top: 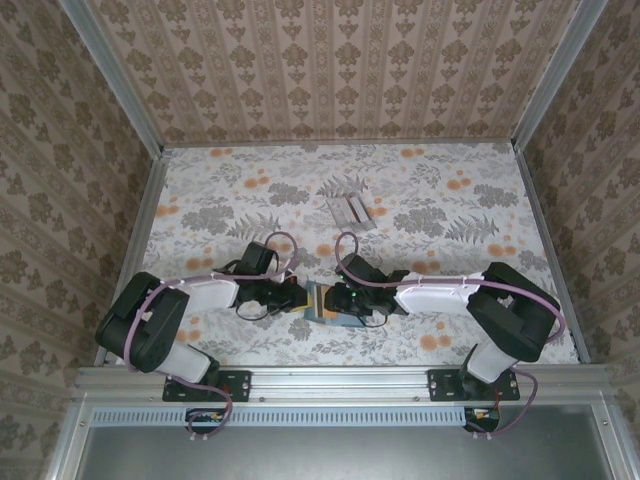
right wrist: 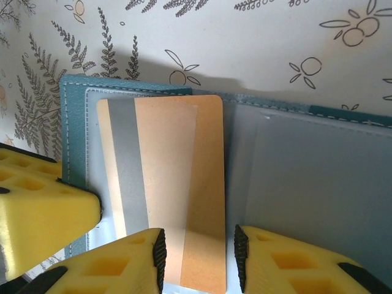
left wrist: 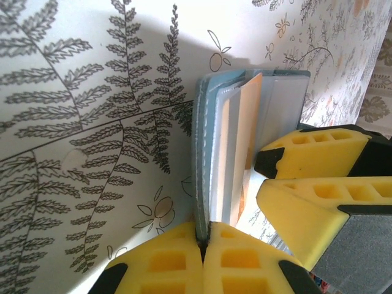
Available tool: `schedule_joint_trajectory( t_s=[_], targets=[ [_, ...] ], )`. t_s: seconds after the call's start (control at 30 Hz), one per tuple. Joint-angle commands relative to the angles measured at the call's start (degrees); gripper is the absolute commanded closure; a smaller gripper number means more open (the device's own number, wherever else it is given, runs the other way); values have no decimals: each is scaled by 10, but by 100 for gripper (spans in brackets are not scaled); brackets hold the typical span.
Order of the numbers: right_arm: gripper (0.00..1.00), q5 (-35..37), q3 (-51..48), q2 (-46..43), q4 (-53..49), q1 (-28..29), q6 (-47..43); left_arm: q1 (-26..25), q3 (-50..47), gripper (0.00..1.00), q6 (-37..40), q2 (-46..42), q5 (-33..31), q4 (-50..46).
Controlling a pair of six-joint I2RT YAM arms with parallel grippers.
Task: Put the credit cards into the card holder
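Orange-yellow plastic marks the credit card in hand: the orange card (right wrist: 177,190), with a grey stripe along one long side, is lying flat against one inner panel of the opened card holder (right wrist: 73,122). The card holder (top: 322,300) is sitting close to the near edge of the tabletop (top: 230,180), about midway between its left and right edges, where both arms are meeting.

The left gripper (left wrist: 203,242) is pressing its fingers together on the teal cover edge of the card holder (left wrist: 201,153), bracing it open. The right gripper (right wrist: 199,257) is straddling one long edge of the orange card with its fingers spread. A thin gap is showing between one pad and the card edge, so a firm pinch cannot be confirmed.

Judged step: the orange card is being seated in a grey-blue pocket. How deep it is sitting cannot be told.

Next move, as a judgement:
- Sliding the card along the panel until it is lying fully inside the pocket, with the left gripper clamping the cover against the push.
- Releasing it only once it is seated.
- Fetching the pale cards (top: 350,211), which are lying well apart, near the middle of the tabletop toward its far edge.
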Motion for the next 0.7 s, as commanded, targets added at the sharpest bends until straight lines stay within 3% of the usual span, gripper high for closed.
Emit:
schedule_joint_trajectory(
  t_s=[0.0,0.47,0.67],
  targets=[
    [62,-13,19,16,-30,2,11,-3,-13,100,-24,-6,-17,30],
    [70,-50,27,23,17,10,25,-4,-33,100,-48,-12,-28,62],
    [72,-72,27,31,36,10,29,-4,-35,93,-55,-10,-34,71]
  ],
)
